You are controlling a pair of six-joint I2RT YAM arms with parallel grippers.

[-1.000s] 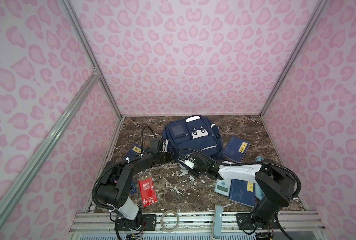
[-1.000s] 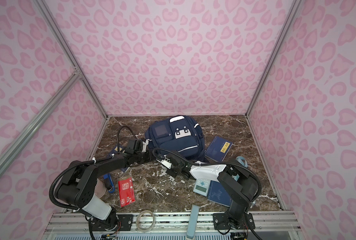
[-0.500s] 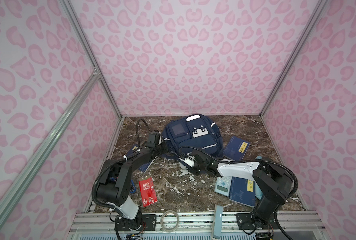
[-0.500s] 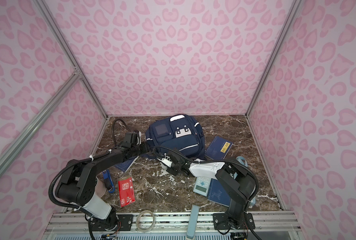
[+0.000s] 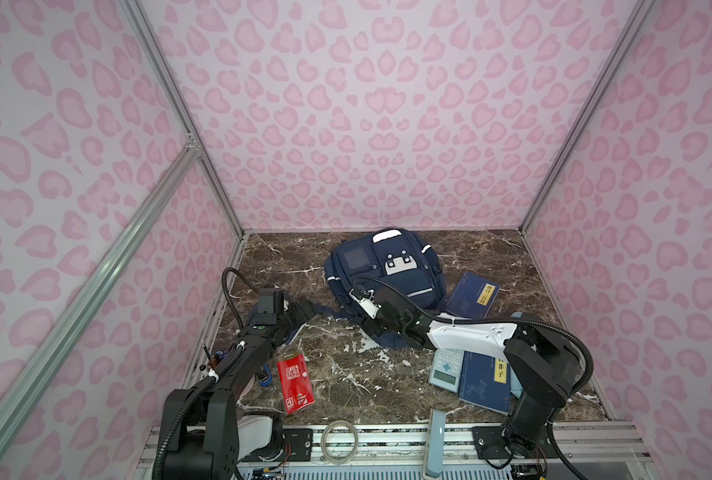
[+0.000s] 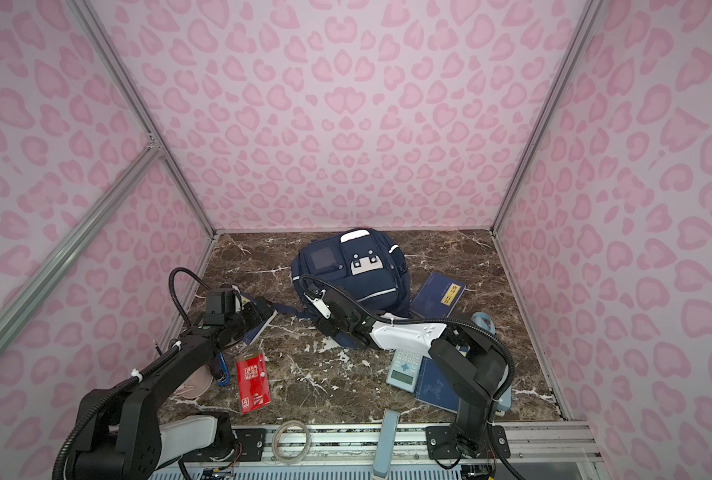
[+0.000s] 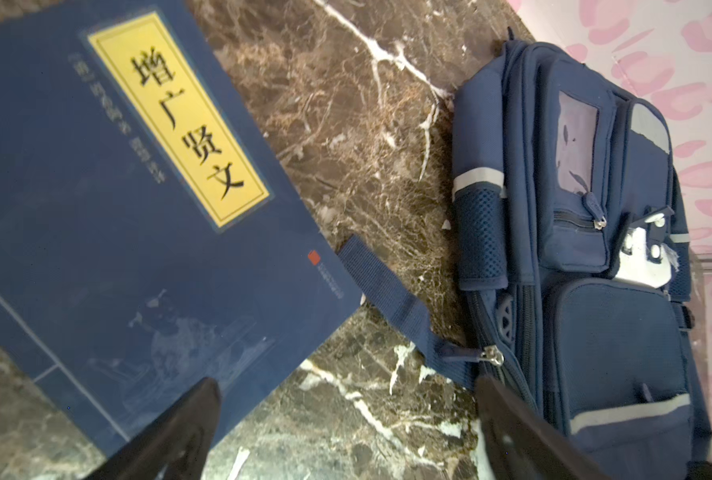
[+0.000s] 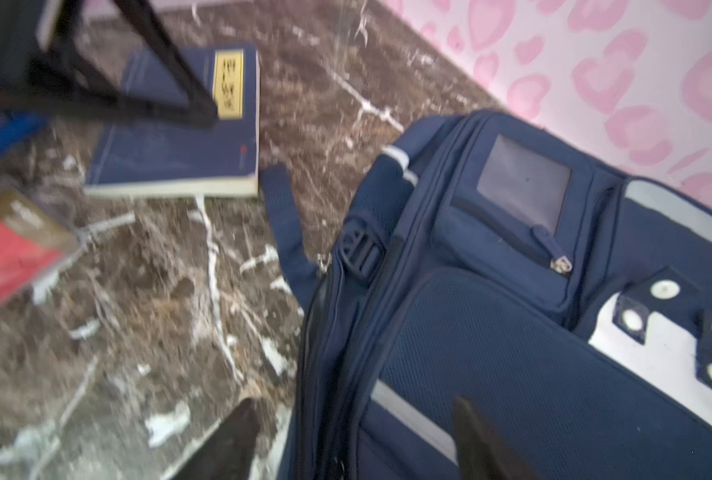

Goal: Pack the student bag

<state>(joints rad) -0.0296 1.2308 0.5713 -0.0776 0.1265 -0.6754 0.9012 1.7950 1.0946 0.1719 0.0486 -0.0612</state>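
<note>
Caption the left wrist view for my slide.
Open left gripper over the marble tabletop, between a yellow-labelled blue book and the student bag.

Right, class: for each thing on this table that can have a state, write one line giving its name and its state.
student bag: lying front up, front pockets zipped.
left gripper: jaws open, holding nothing.
right gripper: jaws open, holding nothing.
book by left gripper: closed, flat, cover up.
book right of bag: closed, flat.
calculator: flat, face up.
</note>
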